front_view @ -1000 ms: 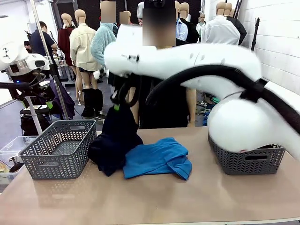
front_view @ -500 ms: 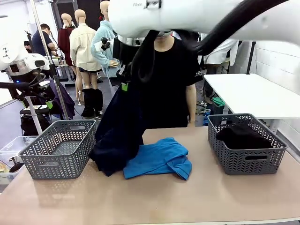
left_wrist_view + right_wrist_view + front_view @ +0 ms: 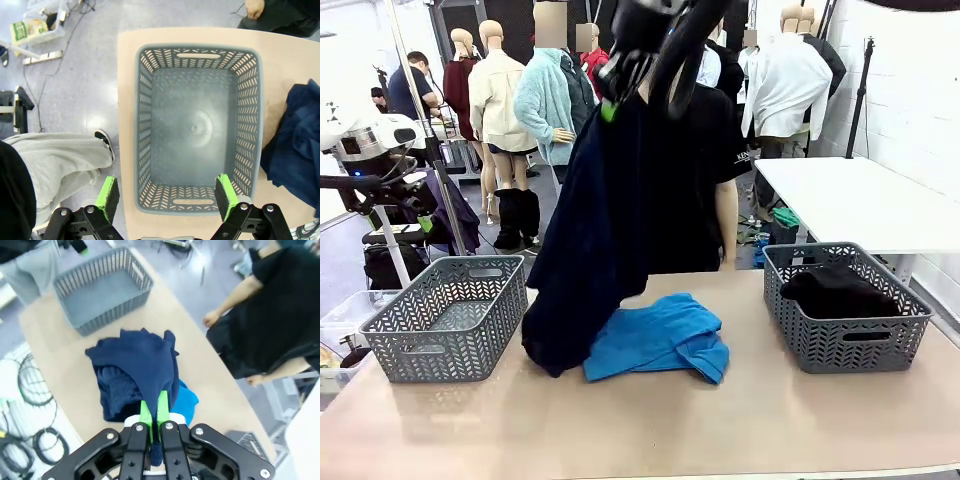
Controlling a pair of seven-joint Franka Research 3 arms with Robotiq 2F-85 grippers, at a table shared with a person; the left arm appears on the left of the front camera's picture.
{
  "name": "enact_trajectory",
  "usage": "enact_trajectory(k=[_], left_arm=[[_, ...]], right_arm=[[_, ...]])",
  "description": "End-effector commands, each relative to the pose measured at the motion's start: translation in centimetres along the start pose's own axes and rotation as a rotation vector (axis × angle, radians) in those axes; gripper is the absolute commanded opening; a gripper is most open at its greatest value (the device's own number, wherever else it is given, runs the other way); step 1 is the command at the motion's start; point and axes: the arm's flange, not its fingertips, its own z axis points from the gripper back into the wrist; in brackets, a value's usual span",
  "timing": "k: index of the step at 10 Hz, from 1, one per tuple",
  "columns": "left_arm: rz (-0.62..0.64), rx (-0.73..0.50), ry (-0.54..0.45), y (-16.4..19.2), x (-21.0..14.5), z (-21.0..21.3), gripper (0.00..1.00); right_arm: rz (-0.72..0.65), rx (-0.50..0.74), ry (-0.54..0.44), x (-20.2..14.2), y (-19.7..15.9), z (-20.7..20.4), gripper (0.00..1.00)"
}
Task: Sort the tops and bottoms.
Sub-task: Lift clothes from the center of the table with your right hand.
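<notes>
My right gripper (image 3: 612, 100) is high above the table, shut on the top of a navy garment (image 3: 585, 250). The garment hangs full length, and its lower end touches the table beside a blue garment (image 3: 655, 340) lying flat. From the right wrist view, the right gripper (image 3: 155, 412) pinches the navy garment (image 3: 140, 375), with the blue garment (image 3: 187, 401) under it. My left gripper (image 3: 165, 200) hovers open over the empty left basket (image 3: 145, 125), nothing between its pads. The left gripper (image 3: 396, 222) hangs up and left of that basket (image 3: 445, 318).
The right basket (image 3: 845, 340) holds a black garment (image 3: 835, 290). A person in a black shirt (image 3: 705, 150) stands at the far side, one hand (image 3: 255, 7) at the table edge. A grey-trousered leg (image 3: 55, 160) and floor lie left of the table.
The right arm has risen from in front of the camera, lifting the navy garment from a heap until it hangs full length. The left arm has not moved.
</notes>
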Motion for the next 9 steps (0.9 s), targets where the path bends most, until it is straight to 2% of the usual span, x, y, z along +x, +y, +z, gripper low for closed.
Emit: enact_trajectory(k=[1,3,5,7,9], left_arm=[[0.013,-0.011,-0.005,0.1,0.1,0.1,1.00],[0.013,-0.011,-0.005,0.1,0.1,0.1,1.00],[0.013,-0.011,-0.005,0.1,0.1,0.1,1.00],[0.013,-0.011,-0.005,0.1,0.1,0.1,1.00],[0.013,-0.011,-0.005,0.1,0.1,0.1,1.00]], right_arm=[[-0.073,-0.015,-0.068,-0.4,-0.7,1.5,0.00],[-0.052,-0.047,-0.147,-1.9,0.8,5.9,0.00],[-0.069,-0.074,-0.189,-2.8,2.0,8.5,0.00],[-0.103,-0.093,-0.215,-3.2,2.5,10.1,0.00],[-0.138,-0.070,-0.218,-3.6,1.2,9.7,0.00]])
